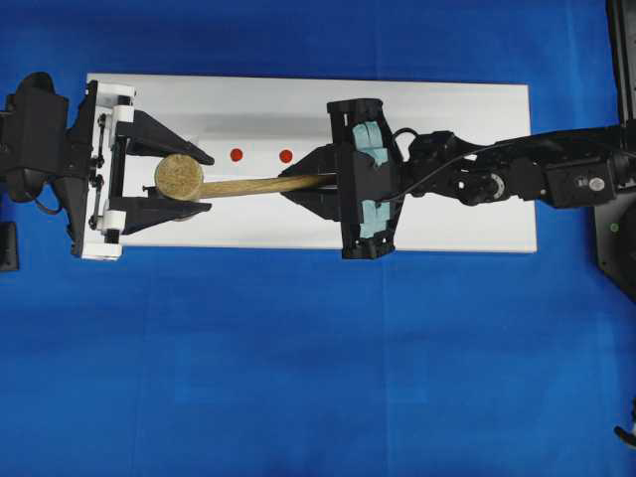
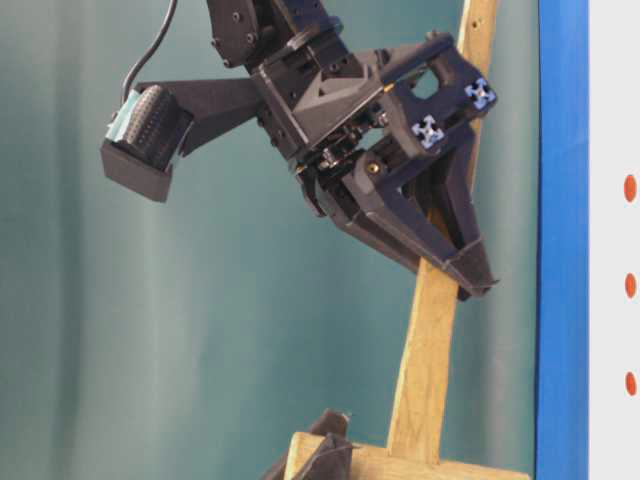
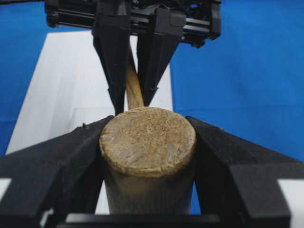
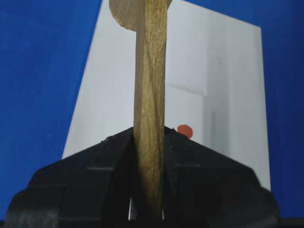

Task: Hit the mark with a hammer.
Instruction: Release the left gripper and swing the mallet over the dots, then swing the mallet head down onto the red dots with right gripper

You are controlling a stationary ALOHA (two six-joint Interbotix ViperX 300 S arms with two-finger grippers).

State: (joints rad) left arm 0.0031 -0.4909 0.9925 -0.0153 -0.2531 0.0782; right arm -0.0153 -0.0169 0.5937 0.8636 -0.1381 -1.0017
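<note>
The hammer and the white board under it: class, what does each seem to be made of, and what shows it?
Hammer: looks like bare, unvarnished wood; light-brown grain along the handle, rough fibrous face on the head. White board: smooth and matte, perhaps paper or plastic sheet; the pictures leave it open.

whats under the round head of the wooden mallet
Below the light-brown wooden mallet, the white board shows around its head. The patch right beneath the head is covered, so any mark there cannot be seen. Two red dots lie beside it.
</note>
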